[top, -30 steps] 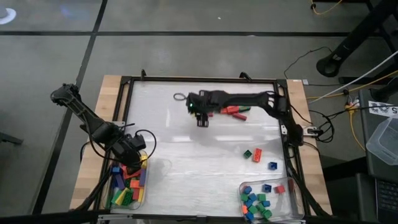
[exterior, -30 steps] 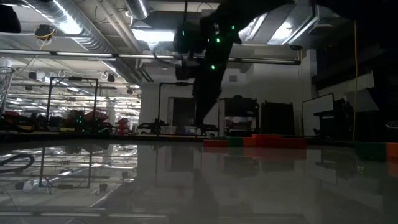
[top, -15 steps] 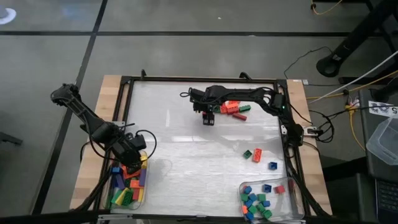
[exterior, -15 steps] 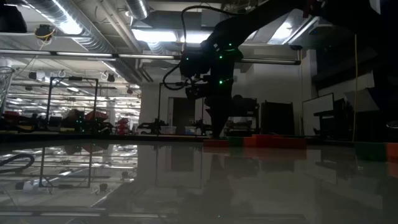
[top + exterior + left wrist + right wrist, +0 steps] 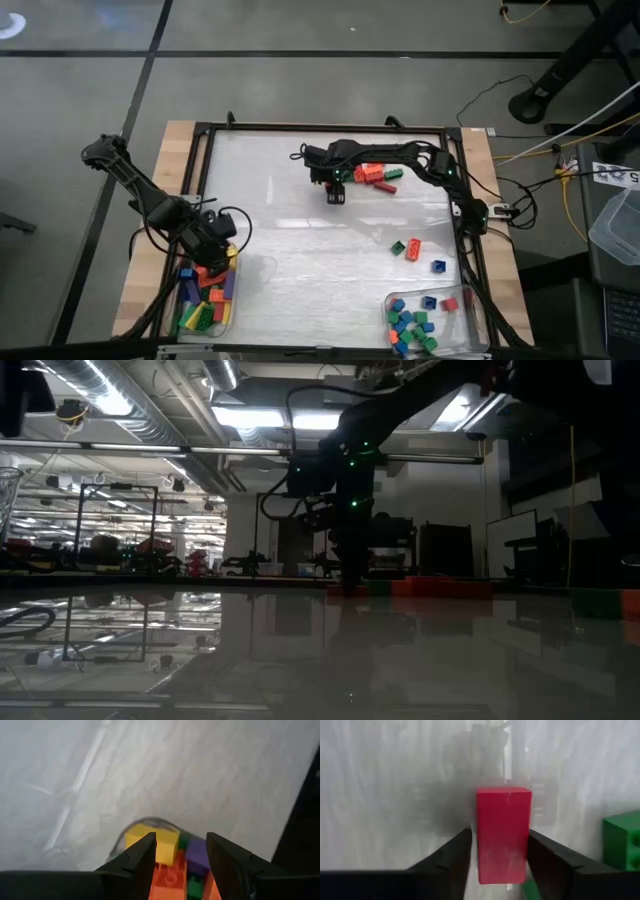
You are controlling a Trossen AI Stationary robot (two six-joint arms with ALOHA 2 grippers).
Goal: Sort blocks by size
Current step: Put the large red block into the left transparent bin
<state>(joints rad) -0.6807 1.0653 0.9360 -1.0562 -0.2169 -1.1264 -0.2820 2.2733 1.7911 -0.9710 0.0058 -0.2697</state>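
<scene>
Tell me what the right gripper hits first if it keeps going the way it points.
Probably the red block: it lies straight ahead between the open fingers of the right gripper, which points down at the table. How far above the block the fingers are is unclear.

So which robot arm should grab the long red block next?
Probably the right. The right gripper already has its open fingers on either side of the long red block, by the far pile. The left gripper hangs over the tray of long blocks.
</scene>
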